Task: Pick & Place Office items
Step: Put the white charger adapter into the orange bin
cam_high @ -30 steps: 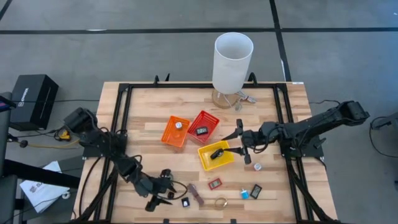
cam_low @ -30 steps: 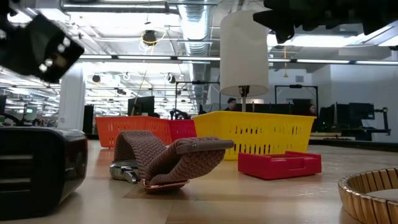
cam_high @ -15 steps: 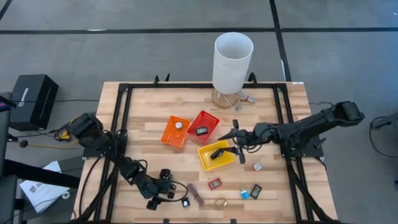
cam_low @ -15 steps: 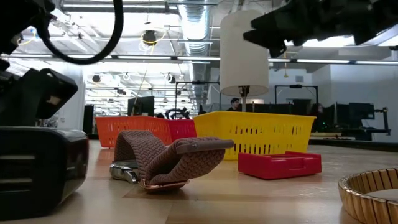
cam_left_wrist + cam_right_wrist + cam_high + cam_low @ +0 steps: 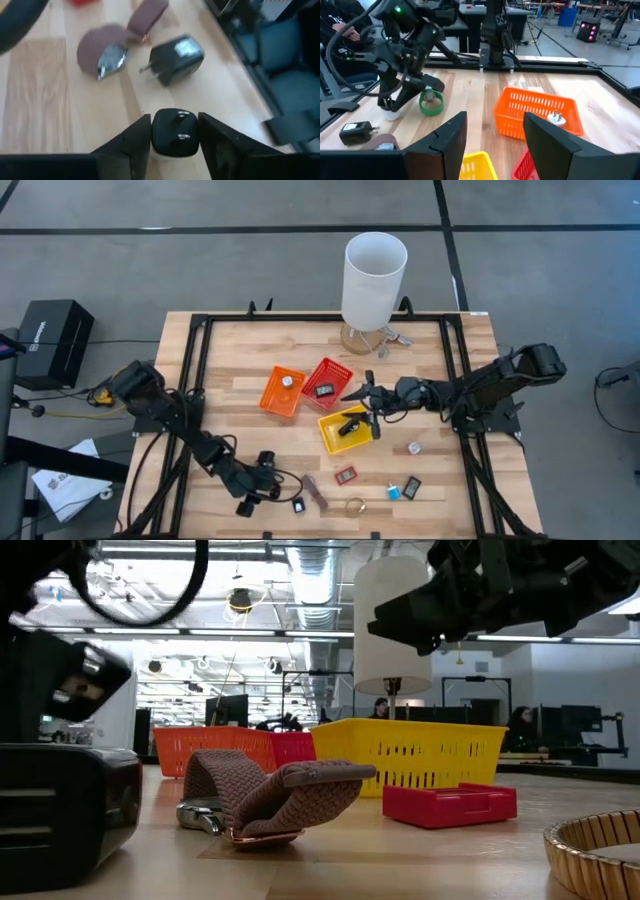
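Observation:
My left gripper (image 5: 247, 502) is by the table's near edge, shut on a small black plug block (image 5: 175, 132). Past it, a second black plug block (image 5: 175, 57) and a brown woven strap with a silvery clip (image 5: 115, 50) lie flat on the wood. My right gripper (image 5: 358, 402) hangs open and empty over the far side of the yellow basket (image 5: 330, 438), which holds a black item (image 5: 348, 426). A green ring (image 5: 431, 102) lies near my left gripper. A red block (image 5: 345, 475), a blue block (image 5: 393, 491) and a gold ring (image 5: 355, 505) rest on the table. My left gripper pinches the black plug block by its two opposite sides (image 5: 156, 131), one finger (image 5: 135, 140) on each flank. The block's two metal prongs face back toward the wrist. The fingers come from above, slanting down. Whether the block's underside touches the table, I cannot tell.
The orange basket (image 5: 270, 402) holds a white plug, and the red basket (image 5: 340, 372) holds a black item. A tall white cylinder (image 5: 374, 278) stands at the far edge. A small white plug (image 5: 414, 448) and a black block (image 5: 411, 487) lie right of the yellow basket. Black rails frame the table.
My right gripper has moved toward the table's left, from beside the yellow basket's right side to over its far side, staying open. My left gripper has come down from higher up to just above the table near the near edge.

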Action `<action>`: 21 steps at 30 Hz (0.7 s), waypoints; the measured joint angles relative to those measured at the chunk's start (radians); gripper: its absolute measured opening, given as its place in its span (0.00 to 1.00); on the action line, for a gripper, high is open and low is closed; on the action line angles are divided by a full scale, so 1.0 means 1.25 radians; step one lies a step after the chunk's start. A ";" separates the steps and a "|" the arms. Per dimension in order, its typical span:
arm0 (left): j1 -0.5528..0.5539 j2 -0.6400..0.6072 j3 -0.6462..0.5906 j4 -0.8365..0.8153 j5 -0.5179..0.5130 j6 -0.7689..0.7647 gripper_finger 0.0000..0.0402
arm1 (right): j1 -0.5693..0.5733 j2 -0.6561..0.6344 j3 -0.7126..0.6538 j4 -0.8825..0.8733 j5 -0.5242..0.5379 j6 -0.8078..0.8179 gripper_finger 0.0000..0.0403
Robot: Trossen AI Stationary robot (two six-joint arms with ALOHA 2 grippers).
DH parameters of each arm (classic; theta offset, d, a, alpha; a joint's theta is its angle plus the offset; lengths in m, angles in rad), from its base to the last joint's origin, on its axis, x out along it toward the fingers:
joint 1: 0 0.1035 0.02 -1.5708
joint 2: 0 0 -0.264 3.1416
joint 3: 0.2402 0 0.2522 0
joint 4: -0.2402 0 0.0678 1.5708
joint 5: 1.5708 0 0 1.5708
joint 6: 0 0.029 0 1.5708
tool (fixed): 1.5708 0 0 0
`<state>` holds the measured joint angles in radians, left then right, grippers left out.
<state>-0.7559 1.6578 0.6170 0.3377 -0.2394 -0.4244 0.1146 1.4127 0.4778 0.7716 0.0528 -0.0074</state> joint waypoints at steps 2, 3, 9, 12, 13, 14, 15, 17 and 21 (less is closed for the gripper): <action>0.000 -0.028 0.000 -0.001 0.000 0.000 0.32 | 0.000 -0.005 0.000 -0.001 0.000 -0.001 0.46; 0.004 -0.044 0.000 -0.001 0.000 0.000 0.31 | 0.000 -0.009 0.000 0.002 0.000 -0.003 0.46; 0.040 -0.165 0.000 -0.012 -0.026 0.084 0.34 | 0.000 -0.017 0.000 0.010 0.000 -0.043 0.46; 0.088 -0.229 0.000 -0.027 -0.056 0.190 0.35 | 0.000 -0.015 0.001 0.020 0.000 -0.042 0.46; 0.112 -0.249 0.000 -0.037 -0.057 0.219 0.34 | 0.000 -0.014 0.001 0.018 0.000 -0.043 0.46; 0.138 -0.269 0.000 -0.053 -0.059 0.242 0.33 | 0.000 -0.014 0.001 0.015 0.000 -0.043 0.46; 0.166 -0.286 0.000 -0.074 -0.061 0.260 0.32 | 0.000 -0.014 0.001 0.015 0.000 -0.043 0.46; 0.230 -0.316 0.001 -0.119 -0.063 0.290 0.31 | 0.000 -0.014 0.001 0.018 0.000 -0.044 0.46; 0.366 -0.351 0.001 -0.241 -0.068 0.294 0.33 | 0.000 -0.015 0.001 0.017 0.000 -0.044 0.46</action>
<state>-0.2987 1.2196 0.6178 0.0367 -0.3248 -0.0570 0.1150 1.3945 0.4786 0.7933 0.0525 -0.0626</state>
